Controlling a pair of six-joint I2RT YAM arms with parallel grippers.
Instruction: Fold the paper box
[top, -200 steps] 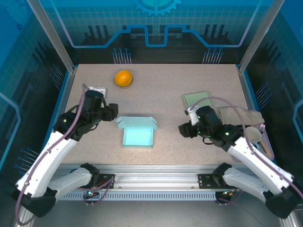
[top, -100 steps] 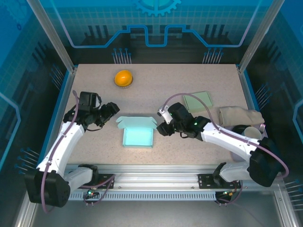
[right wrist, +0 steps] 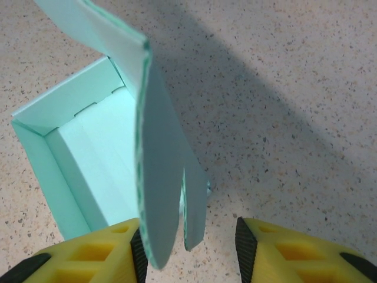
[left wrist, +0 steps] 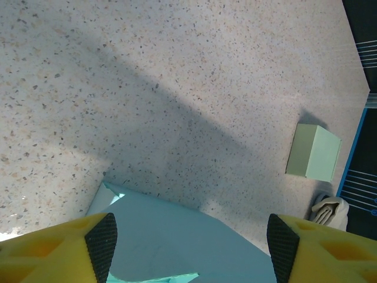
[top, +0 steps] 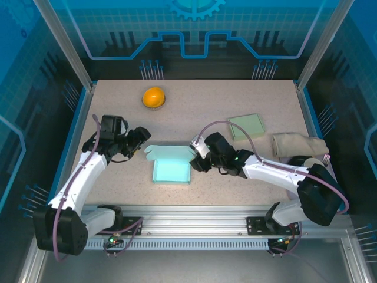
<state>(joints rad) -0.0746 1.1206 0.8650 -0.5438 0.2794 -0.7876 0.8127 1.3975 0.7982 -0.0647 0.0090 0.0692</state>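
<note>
The light teal paper box lies open-topped in the middle of the table, its lid flaps standing up along the far edge. My left gripper hovers open just left of the box's far-left corner; in the left wrist view a teal flap lies below the wide gap between its fingers. My right gripper is at the box's right far corner. In the right wrist view two upright flaps stand between its jaws, the nearer one against the left pad, a gap left to the right pad. The box's inside shows on the left.
An orange round object sits at the back left. A pale green flat box and a folded beige cloth lie to the right; the left wrist view has the green box and the cloth too.
The right arm swung left from the table's right side to the box's right corner and its jaws narrowed around the flaps. The left arm dipped and turned, its gripper staying by the box's left corner.
</note>
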